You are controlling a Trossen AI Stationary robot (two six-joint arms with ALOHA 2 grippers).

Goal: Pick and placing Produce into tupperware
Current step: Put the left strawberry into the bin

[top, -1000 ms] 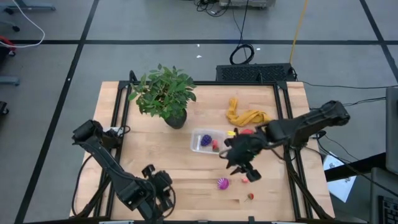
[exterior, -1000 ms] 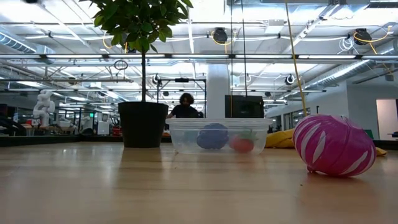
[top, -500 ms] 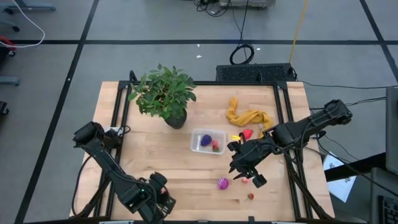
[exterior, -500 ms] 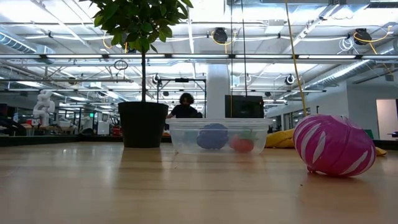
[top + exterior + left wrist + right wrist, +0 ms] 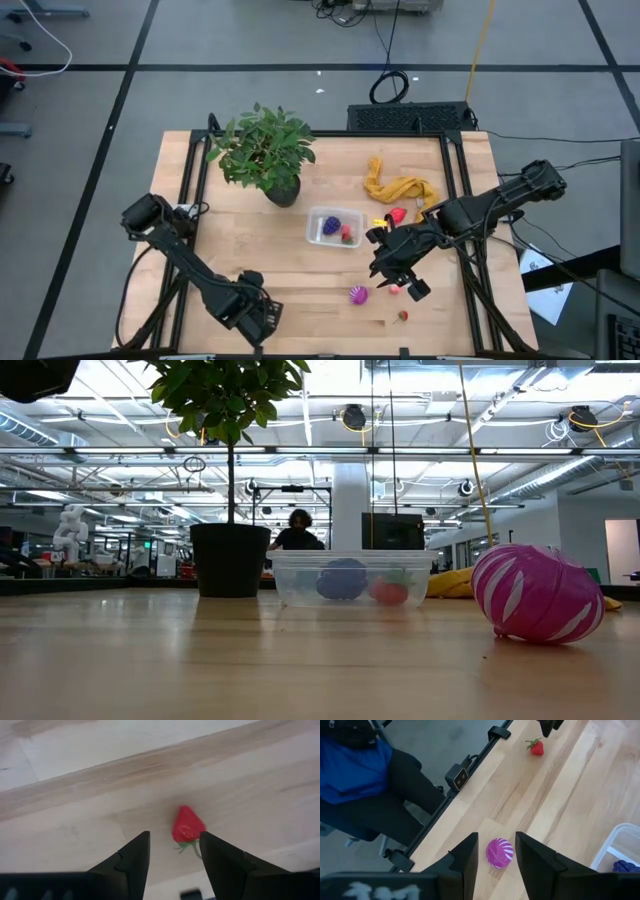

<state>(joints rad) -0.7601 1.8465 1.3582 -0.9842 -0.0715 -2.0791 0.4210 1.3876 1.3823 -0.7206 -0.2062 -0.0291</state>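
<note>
Right tool [image 5: 495, 851]: fingers parted, holding nothing, hanging above the striped magenta ball [image 5: 499, 853], which lies on the tabletop [image 5: 560, 795] between the fingertips' line of sight.

Ball looks light, hard, smooth and round, so likely to roll or squirt out. Judged best grip: across its widest middle, fingers straddling evenly.

Clear tupperware [image 5: 335, 227] sits near, beyond the tool.

Left tool [image 5: 172, 852]: narrowly parted, empty, a toy strawberry [image 5: 187, 826] just ahead.

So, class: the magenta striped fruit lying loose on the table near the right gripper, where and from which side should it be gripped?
Grip the magenta striped fruit across its middle, coming straight down from above. It is rounded, lies alone on the table, and the right gripper already points towards it.
</note>
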